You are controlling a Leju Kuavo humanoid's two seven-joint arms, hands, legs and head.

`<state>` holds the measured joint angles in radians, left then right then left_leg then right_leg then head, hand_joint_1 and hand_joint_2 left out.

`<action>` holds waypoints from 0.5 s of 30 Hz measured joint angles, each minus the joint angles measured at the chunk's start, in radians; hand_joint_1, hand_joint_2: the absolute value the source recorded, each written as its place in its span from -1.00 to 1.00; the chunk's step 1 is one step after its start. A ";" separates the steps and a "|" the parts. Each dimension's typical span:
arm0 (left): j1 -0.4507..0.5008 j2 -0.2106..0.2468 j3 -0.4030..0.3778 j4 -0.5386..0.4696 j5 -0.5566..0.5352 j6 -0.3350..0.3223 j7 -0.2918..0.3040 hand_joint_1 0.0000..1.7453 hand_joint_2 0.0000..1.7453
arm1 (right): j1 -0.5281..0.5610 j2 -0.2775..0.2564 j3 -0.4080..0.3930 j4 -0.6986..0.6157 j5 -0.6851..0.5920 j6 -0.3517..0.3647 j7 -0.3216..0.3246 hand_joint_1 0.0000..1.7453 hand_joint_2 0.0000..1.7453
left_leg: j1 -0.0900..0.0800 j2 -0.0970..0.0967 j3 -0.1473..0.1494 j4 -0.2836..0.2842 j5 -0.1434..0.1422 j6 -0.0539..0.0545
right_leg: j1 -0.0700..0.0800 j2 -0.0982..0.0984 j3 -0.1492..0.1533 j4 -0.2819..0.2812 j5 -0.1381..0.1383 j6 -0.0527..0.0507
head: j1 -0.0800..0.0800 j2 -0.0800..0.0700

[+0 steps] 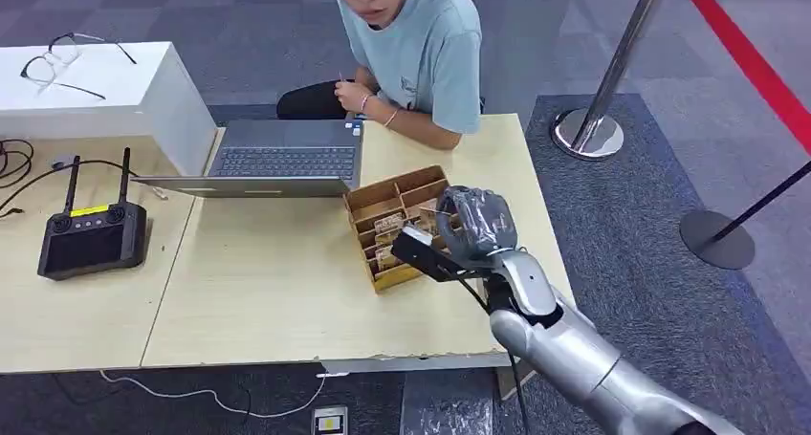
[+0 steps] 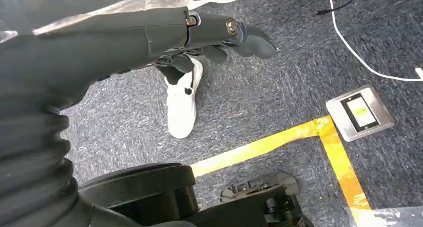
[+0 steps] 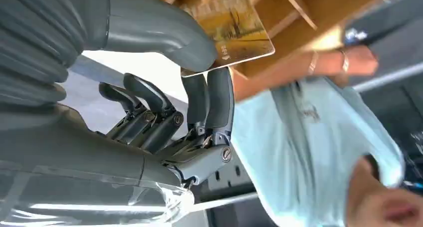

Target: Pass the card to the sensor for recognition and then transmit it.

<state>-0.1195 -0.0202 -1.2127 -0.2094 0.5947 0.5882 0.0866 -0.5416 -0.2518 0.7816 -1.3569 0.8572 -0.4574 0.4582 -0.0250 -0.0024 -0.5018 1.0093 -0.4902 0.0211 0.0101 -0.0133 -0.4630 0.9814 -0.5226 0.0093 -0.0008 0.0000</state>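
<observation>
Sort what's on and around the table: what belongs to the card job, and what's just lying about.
Belongs to the job:
- yellowish printed card, pinched by the right hand
- brown wooden compartment box holding more cards

Just lying about:
- grey open laptop
- black handheld controller with two antennas
- thin-framed glasses on the white box
- left hand, hanging over the floor

Blurred person [image 3: 319,137] behind the right hand [image 3: 149,112]; card [image 3: 234,32] partly under its thumb.
</observation>
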 joint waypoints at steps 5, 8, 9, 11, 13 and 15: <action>0.000 0.000 0.000 0.000 0.000 0.002 -0.005 -1.00 1.00 | -0.018 -0.004 -0.003 -0.041 0.001 -0.002 0.003 1.00 1.00 | 0.000 0.000 0.000 0.000 0.000 0.000 | 0.000 0.000 0.000 0.000 0.000 0.000 | 0.000 0.000; 0.000 0.000 0.000 0.000 0.000 0.005 -0.009 -1.00 1.00 | -0.029 -0.006 -0.009 -0.056 0.001 -0.002 0.003 1.00 1.00 | 0.000 0.000 0.000 0.000 0.000 0.000 | 0.000 0.000 0.000 0.000 0.000 0.000 | 0.000 0.000; 0.000 0.000 0.000 0.000 0.000 0.005 -0.010 -1.00 1.00 | -0.033 -0.006 -0.010 -0.061 0.001 0.000 0.003 1.00 1.00 | 0.000 0.000 0.000 0.000 0.000 0.000 | 0.000 0.000 0.000 0.000 0.000 0.000 | 0.000 0.000; 0.000 0.000 0.000 0.000 -0.001 0.007 -0.011 -1.00 1.00 | -0.041 -0.006 -0.010 -0.068 0.001 0.001 0.003 1.00 1.00 | 0.000 0.000 0.000 0.000 0.000 0.000 | 0.000 0.000 0.000 0.000 0.000 0.000 | 0.000 0.000; 0.000 0.000 0.000 0.000 -0.001 0.008 -0.013 -1.00 1.00 | -0.052 -0.005 -0.009 -0.072 0.001 0.002 0.003 1.00 1.00 | 0.000 0.000 0.000 0.000 0.000 0.000 | 0.000 0.000 0.000 0.000 0.000 0.000 | 0.000 0.000; 0.000 0.000 0.000 0.000 -0.002 0.008 -0.013 -1.00 1.00 | -0.064 -0.004 -0.009 -0.077 0.002 0.003 0.002 1.00 1.00 | 0.000 0.000 -0.001 0.000 0.000 0.000 | 0.000 0.000 0.000 0.000 0.000 0.000 | 0.000 0.000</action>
<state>-0.1194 -0.0206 -1.2127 -0.2094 0.5924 0.5959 0.0736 -0.6057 -0.2560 0.7725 -1.4336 0.8595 -0.4540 0.4604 -0.0250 -0.0024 -0.5023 1.0093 -0.4902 0.0211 0.0101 -0.0133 -0.4630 0.9814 -0.5226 0.0093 -0.0008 0.0000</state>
